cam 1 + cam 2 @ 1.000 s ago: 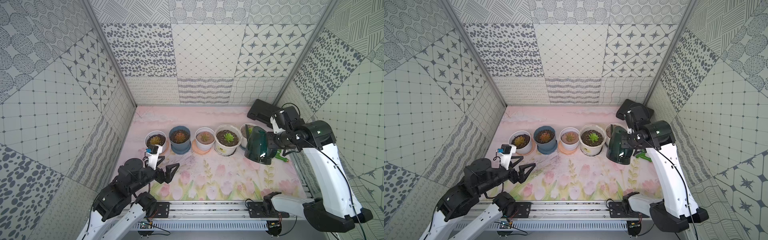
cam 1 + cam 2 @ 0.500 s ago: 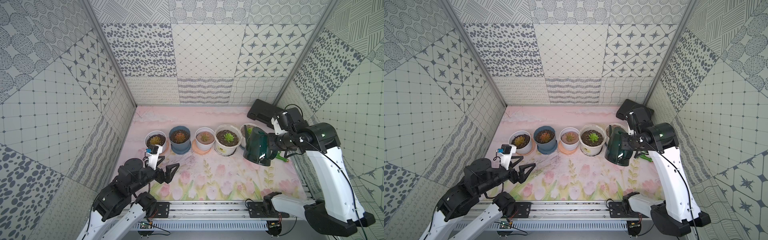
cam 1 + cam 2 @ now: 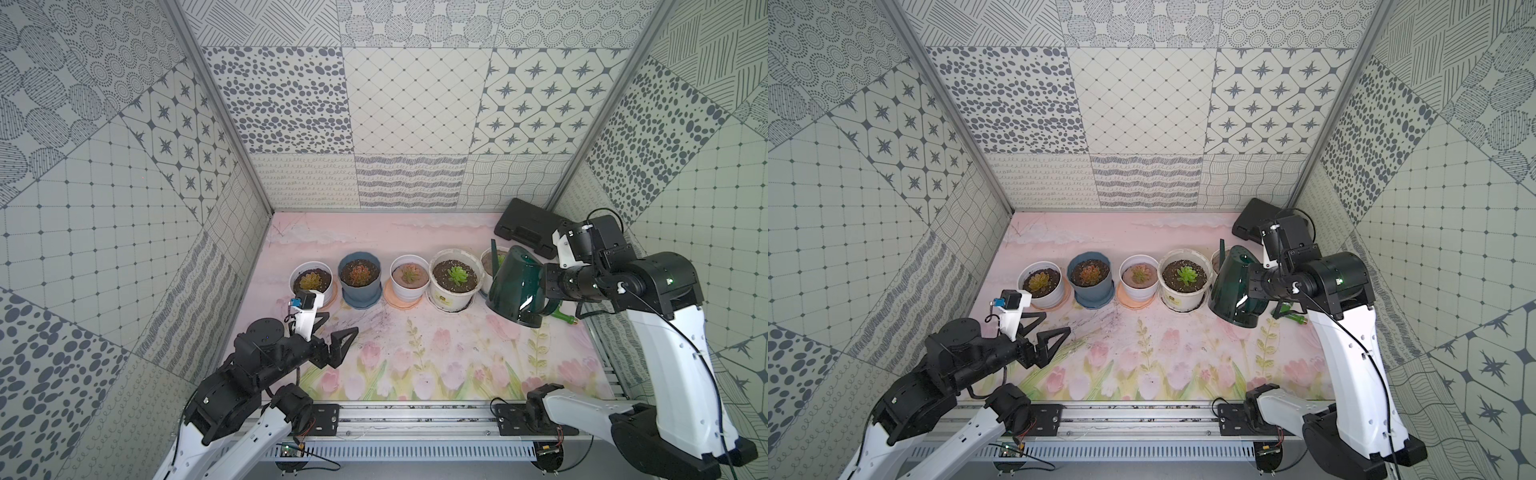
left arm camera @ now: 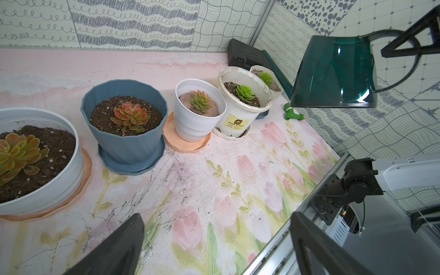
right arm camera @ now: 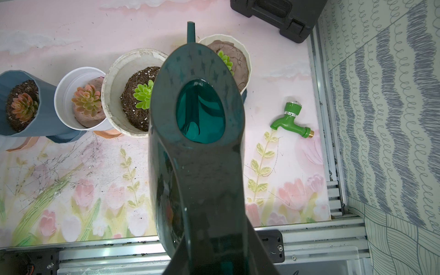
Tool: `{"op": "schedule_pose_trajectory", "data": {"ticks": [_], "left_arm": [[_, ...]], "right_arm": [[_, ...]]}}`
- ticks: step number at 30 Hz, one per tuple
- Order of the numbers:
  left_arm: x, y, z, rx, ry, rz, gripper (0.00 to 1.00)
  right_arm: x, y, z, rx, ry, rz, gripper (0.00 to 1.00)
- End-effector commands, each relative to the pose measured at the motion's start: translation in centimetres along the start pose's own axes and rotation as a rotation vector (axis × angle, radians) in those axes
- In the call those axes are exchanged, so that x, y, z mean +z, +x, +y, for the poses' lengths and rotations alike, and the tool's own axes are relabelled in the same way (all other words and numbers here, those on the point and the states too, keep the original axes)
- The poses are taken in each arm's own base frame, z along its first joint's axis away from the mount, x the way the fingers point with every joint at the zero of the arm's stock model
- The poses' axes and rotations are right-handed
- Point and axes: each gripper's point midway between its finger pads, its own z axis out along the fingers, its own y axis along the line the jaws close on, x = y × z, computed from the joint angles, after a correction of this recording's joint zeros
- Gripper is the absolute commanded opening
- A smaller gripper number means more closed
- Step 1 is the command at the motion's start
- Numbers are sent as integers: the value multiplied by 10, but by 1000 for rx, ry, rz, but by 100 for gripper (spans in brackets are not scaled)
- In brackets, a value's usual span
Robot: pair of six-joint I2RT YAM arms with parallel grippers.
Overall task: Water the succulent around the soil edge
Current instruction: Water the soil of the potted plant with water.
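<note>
The succulent point(image 5: 226, 60), a small bright green rosette, sits in tan soil in a white fluted pot point(image 5: 247, 59) at the right end of the pot row. The soil edge point(image 5: 242, 69) shows on one side only; the rest is hidden. A dark green watering can point(image 3: 517, 286) hangs tilted just in front of this pot, its spout point(image 5: 191, 32) reaching past the pot's rim. My right gripper point(image 3: 548, 286) is shut on the can's handle. My left gripper point(image 3: 338, 326) is open and holds nothing, well above the table at the front left.
Left of the fluted pot stand a cream pot point(image 3: 455, 278) with dark soil, a white pot point(image 3: 409, 278), a blue pot point(image 3: 359, 280) and another white pot point(image 3: 311, 282). A green tap point(image 5: 289, 119) lies by the right wall. A black case point(image 3: 525, 226) sits in the back right corner.
The right arm's elbow has swung to the right and slightly lower, while the can stays over nearly the same spot. The left arm has not moved.
</note>
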Motion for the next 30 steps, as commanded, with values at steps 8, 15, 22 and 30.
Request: {"op": "schedule_pose_trajectory", "data": {"ticks": [8, 15, 22, 30], "left_arm": [[-1, 3, -1, 26, 6, 10, 99], [0, 4, 0, 24, -1, 13, 99], [-1, 3, 0, 25, 1, 8, 99], [-2, 3, -2, 27, 11, 6, 99]], "right_arm": [[-7, 18, -29, -14, 111, 60, 0], [5, 24, -37, 21, 157, 113, 0], [11, 23, -44, 47, 186, 134, 0], [20, 44, -50, 51, 210, 189, 0]]}}
